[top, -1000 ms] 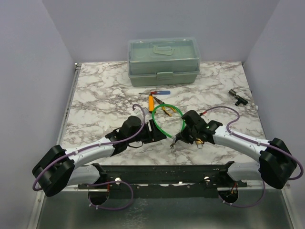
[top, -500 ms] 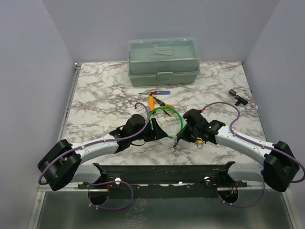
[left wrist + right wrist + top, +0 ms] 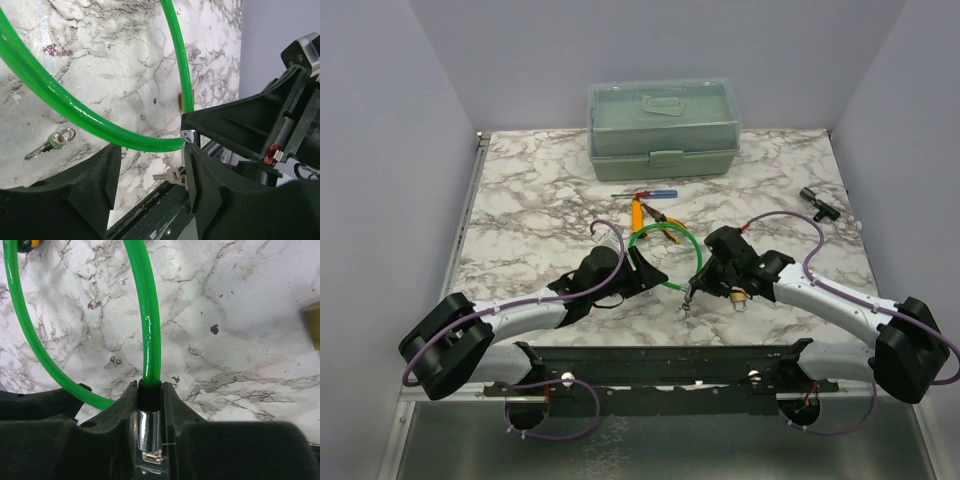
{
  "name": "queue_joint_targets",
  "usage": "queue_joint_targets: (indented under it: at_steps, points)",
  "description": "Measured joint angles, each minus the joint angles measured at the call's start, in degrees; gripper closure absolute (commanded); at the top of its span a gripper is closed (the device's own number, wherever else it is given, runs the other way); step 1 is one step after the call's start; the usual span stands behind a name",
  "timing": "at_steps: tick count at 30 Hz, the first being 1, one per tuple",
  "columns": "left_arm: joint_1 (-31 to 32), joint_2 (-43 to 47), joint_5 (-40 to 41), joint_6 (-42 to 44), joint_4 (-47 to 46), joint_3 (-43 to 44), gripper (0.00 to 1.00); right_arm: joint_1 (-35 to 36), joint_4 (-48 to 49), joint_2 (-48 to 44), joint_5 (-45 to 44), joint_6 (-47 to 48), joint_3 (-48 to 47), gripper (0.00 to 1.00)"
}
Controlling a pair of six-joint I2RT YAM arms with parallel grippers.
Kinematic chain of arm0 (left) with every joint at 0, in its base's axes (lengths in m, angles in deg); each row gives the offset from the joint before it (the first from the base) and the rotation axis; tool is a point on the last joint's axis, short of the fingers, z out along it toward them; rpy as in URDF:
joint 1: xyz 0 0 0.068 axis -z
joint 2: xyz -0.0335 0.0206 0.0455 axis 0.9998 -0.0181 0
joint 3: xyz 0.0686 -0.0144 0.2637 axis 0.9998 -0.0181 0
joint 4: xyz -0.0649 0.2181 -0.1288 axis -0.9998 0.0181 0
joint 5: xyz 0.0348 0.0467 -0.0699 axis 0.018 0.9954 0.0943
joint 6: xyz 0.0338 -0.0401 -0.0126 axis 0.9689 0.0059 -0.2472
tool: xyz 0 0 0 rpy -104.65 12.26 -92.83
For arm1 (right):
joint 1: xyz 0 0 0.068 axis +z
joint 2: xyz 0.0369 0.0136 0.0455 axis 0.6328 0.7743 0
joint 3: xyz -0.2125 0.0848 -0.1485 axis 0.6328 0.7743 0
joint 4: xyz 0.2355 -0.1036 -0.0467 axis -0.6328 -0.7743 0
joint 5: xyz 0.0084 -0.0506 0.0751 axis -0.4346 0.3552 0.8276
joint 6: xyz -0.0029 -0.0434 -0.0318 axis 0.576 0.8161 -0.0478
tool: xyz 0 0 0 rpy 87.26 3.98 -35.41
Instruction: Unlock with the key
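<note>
My right gripper (image 3: 149,390) is shut on the chrome barrel (image 3: 149,432) at the end of a green cable lock (image 3: 147,315). In the top view it (image 3: 700,282) sits at mid-table with the green loop (image 3: 665,232) arching behind it. A small silver key (image 3: 169,175) hangs under that barrel. A second key on a ring (image 3: 50,145) lies flat on the marble. My left gripper (image 3: 150,160) is open, and the green cable (image 3: 75,112) crosses just beyond its fingertips. In the top view it (image 3: 655,272) is close to the left of the right gripper.
A brass padlock (image 3: 738,297) lies by the right gripper, its corner showing in the right wrist view (image 3: 312,325). A red-and-blue screwdriver (image 3: 650,194) and an orange tool (image 3: 638,214) lie behind the loop. A green toolbox (image 3: 663,128) stands at the back and a black part (image 3: 817,202) at the far right.
My left arm has moved only a little, keeping its open gripper by the cable near the right gripper. The loop shifted a little. The right arm has hardly moved.
</note>
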Motion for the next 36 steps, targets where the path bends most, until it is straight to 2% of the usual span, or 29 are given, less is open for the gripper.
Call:
queue_joint_targets:
  at_steps: [4,6,10,13,14,17,23,29,31,36]
  points:
    - [0.00,-2.64,0.72,-3.30,-3.26,-0.33,0.46,0.00,0.13,0.00,0.39,0.04,0.00,1.00]
    - [0.00,-4.07,0.87,-4.44,-4.26,-0.33,0.52,0.00,0.20,0.00,0.63,0.04,0.00,1.00]
    - [0.00,-6.97,0.90,-6.84,-5.86,-0.26,0.71,0.00,0.26,-0.13,1.14,0.07,0.00,1.00]
    - [-0.07,-8.11,0.90,-8.87,-7.50,0.57,0.95,0.00,-0.11,-0.31,1.11,0.11,0.00,1.00]
    - [-0.11,-8.20,0.90,-9.51,-8.11,0.92,1.00,0.00,-0.22,-0.37,1.14,0.11,0.02,1.00]
    - [-0.26,-8.22,0.90,-9.99,-9.55,2.01,1.00,-0.09,-0.17,-0.90,1.05,-0.20,0.09,0.98]
    - [-0.37,-8.22,0.90,-12.31,-9.92,1.86,1.00,-0.17,2.38,-3.04,1.75,-0.63,2.64,0.58]
    - [-0.31,-7.58,1.27,-15.23,-10.36,-0.20,1.00,0.02,7.50,-5.68,4.48,-2.12,6.34,0.35]
    - [-0.31,-7.15,1.62,-16.15,-10.32,-1.09,1.00,0.02,8.28,-6.86,4.55,-2.89,6.97,0.30]
    - [-0.31,-5.22,2.95,-19.23,-11.21,-2.73,1.00,0.02,9.90,-12.11,4.50,-6.40,10.67,0.28]
